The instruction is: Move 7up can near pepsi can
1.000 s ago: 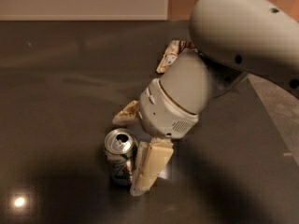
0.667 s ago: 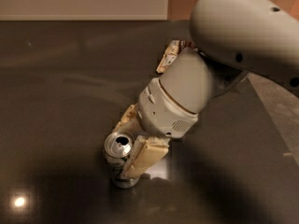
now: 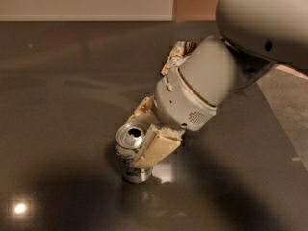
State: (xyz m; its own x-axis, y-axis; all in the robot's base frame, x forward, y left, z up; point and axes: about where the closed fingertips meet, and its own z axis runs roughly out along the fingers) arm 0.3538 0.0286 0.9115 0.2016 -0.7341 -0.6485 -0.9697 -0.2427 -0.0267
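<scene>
Dark glossy tabletop [image 3: 57, 109] holds the 7up can [image 3: 130, 136], slightly tilted, at front centre, where we see the gripper [image 3: 139, 144] pinching it from both sides, ready, we judge, for carrying toward the unseen pepsi can.

Single view only. Looks down steeply from high beside the arm [image 3: 207, 85], facing across the dark table [image 3: 62, 95] toward the pale wall [image 3: 86, 1] at its far edge. Sits close, with the arm's housing crowding the upper right. Catches the gripper [image 3: 137, 141] low and left of centre, clamped on the 7up can [image 3: 130, 135].
</scene>
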